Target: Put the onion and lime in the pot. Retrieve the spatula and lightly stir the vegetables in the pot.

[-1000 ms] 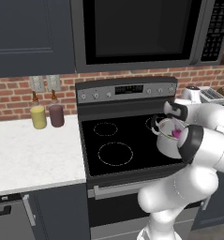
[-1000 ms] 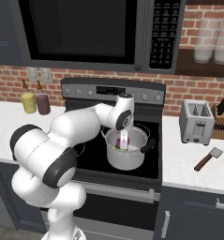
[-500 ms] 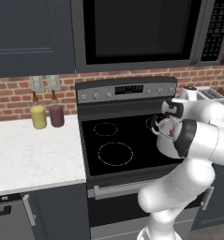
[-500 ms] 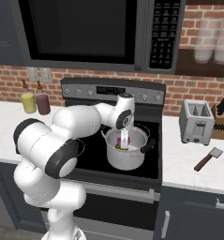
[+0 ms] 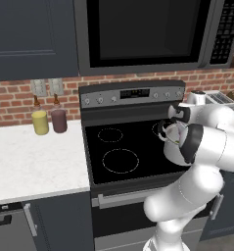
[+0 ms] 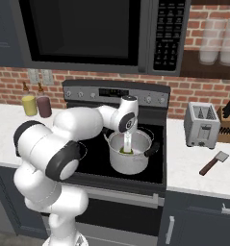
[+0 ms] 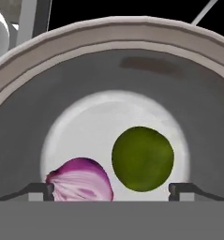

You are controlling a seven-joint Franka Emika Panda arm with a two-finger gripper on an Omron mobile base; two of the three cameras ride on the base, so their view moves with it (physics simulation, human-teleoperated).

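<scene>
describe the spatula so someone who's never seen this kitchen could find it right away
Start at the stove under the microwave and move right along the white counter, past the silver toaster. The spatula lies flat near the counter's front edge, below the knife block. It is the lone slim utensil there, with a dark handle and a grey blade.

pot (image 6: 128, 161) on stove (image 6: 97, 161); spatula (image 6: 212, 163) on counter (image 6: 196, 168).

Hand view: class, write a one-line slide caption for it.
Looking down past the open claw into the pot: onion and lime lie on its bottom.
</scene>
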